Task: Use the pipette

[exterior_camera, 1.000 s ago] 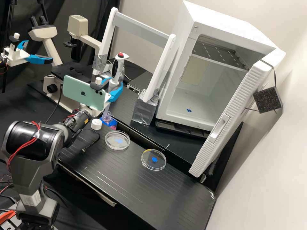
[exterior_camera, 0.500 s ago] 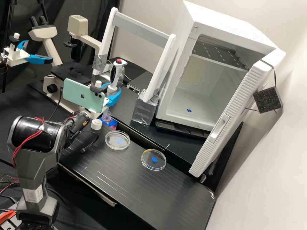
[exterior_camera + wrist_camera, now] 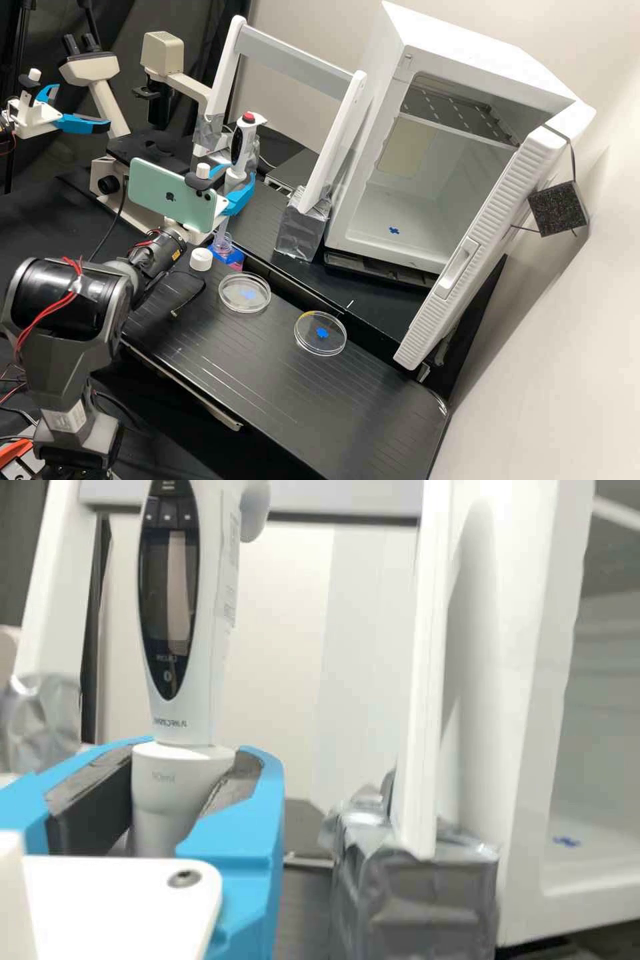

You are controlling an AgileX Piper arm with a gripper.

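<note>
High view. Black ribbed counter, pale wall along one side. Item: one white pipette, black oval display, red top button; located between the two bright blue fingers of the white gripper, which are closed about its lower body. Its translucent lower end points down at the mouth of a clear, open bottle; whether it is inside cannot be told. Adjoining: one mint-green phone, fixed to the gripper side of the dark grey arm. Near the bottle: one white round cap. Further along the counter: one clear round dish with a pale blue mark; one clear round dish with a deeper blue mark, the two apart. Behind: beige microscope; white upright frame with silver-taped feet; white cabinet, door open, blue mark on its floor.

Wrist view. The same pipette, nearly upright, display facing the camera; its pale lower collar sits between the dark inner pads of the gripper. Beyond: one frame post set in a silver-wrapped foot, beside the cabinet wall.
</note>
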